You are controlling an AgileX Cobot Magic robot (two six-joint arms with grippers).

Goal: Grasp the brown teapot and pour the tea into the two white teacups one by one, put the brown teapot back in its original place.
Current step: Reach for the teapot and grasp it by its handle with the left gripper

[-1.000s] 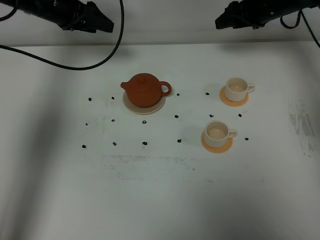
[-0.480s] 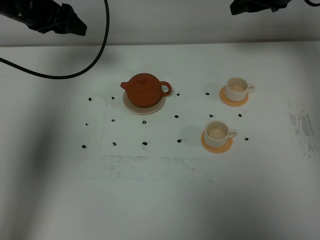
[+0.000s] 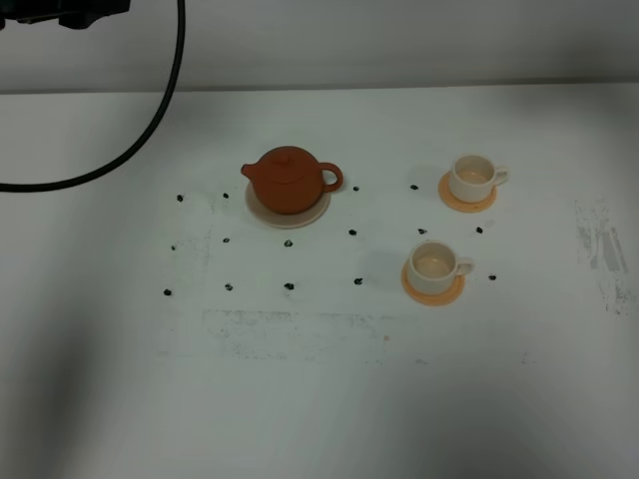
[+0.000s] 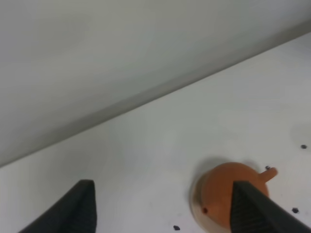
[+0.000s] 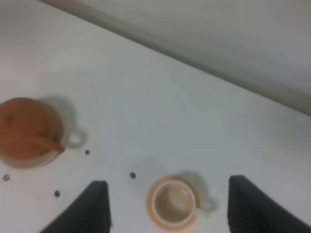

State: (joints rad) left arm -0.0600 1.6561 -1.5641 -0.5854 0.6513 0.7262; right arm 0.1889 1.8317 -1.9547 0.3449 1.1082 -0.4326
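Observation:
The brown teapot (image 3: 290, 180) sits on its cream saucer (image 3: 290, 214) left of centre, handle pointing right. The two white teacups stand on orange coasters at the right, one farther back (image 3: 471, 178) and one nearer (image 3: 436, 264); both look pale tan inside. My left gripper (image 4: 163, 213) is open and empty, high above the table, with the teapot (image 4: 221, 196) far below it. My right gripper (image 5: 170, 211) is also open and empty, high up beyond the teacups, with the teapot (image 5: 26, 131) off to the side. In the exterior high view only a bit of the left arm (image 3: 80, 12) shows, in the back left corner.
A black cable (image 3: 165, 95) hangs in a loop over the table's back left. Small black marks (image 3: 289, 286) dot the white tabletop around the teapot and cups. Scuffed patches (image 3: 604, 249) lie near the right edge. A grey wall runs along the far edge.
Both arms have drawn back and outward from the table's far edge. The right arm has left the exterior high view; the left arm has slid into the back left corner.

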